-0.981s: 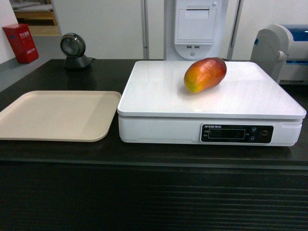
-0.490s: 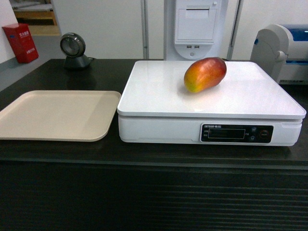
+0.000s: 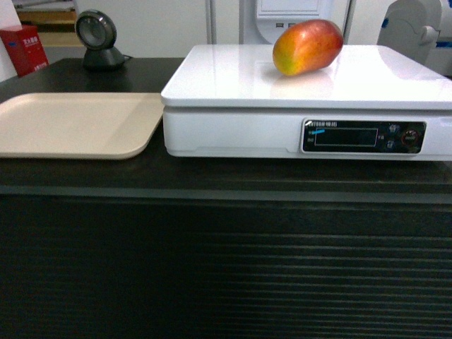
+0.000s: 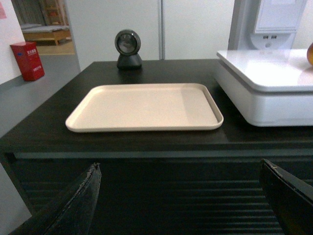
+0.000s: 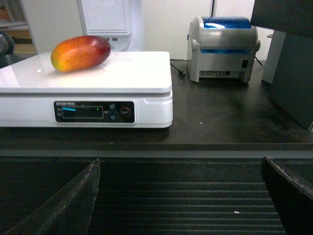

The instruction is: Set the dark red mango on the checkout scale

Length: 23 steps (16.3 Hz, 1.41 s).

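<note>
Dark red at one end and orange-yellow at the other, the dark red mango (image 3: 308, 46) is lying on its side on the glossy top plate of the scale (image 3: 240, 78), toward the twelve o'clock edge in the head view and a little right of centre. Nothing is touching it. The scale is sitting on the black checkout (image 3: 226, 268), that ribbed-front desk, with a beige tray (image 3: 70, 123) just beside it at nine o'clock and a round black scanner (image 3: 97, 42) behind the tray at around eleven.

Both arms are hanging low in front of the desk. The left end effector (image 4: 181, 205) is showing two dark fingers spread wide and gripping nothing; the right end effector (image 5: 181, 200) is doing the same, wide apart and empty.

By my reading the placing is done, so the step in hand is simply clearing off cleanly. Doing it well means keeping both arms low and away from the plate, no brushing the scale's front edge, no nudging the desk, because an oval fruit on a smooth plate is likely to rock or roll with very little push.

As for writing: the black display strip (image 5: 93, 111) is showing a short cyan bar and small white lettering in its corner, too fine to read. A red box (image 4: 27, 60) at the far left carries characters I cannot make out. A grey printer (image 5: 222, 48) with a blue lid shows no legible brand.
</note>
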Available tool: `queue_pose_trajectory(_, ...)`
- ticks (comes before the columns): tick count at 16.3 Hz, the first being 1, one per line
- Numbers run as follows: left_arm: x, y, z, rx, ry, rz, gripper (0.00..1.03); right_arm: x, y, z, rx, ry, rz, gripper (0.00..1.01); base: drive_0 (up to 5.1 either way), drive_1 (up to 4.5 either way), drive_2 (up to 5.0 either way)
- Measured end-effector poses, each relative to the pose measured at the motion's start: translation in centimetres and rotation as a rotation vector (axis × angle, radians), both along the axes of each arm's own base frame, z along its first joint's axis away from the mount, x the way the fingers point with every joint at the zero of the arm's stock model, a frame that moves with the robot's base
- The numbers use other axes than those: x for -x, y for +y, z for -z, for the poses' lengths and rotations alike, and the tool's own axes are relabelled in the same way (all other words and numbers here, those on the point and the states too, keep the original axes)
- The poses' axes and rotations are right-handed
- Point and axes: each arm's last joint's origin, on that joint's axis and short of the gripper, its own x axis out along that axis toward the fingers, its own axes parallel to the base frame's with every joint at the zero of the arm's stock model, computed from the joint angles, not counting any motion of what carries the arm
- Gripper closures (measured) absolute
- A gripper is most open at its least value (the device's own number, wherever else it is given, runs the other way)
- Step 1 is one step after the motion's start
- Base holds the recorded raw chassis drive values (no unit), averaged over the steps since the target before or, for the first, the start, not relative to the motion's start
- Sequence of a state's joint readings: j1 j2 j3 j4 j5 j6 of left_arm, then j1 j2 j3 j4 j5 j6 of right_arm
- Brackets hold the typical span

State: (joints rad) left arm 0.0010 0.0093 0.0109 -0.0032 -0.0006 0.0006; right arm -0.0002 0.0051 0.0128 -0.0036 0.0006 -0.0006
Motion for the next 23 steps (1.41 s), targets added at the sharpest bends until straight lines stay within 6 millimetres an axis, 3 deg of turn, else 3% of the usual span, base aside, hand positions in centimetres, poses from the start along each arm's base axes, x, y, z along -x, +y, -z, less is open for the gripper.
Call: queue_pose_trajectory(23,0.00,0.00,0.04,0.000,0.003,0.001,0.05,0.00,0.00,0.02,0.000,0.002,0.000,0.03,0.0,0.00,0.0)
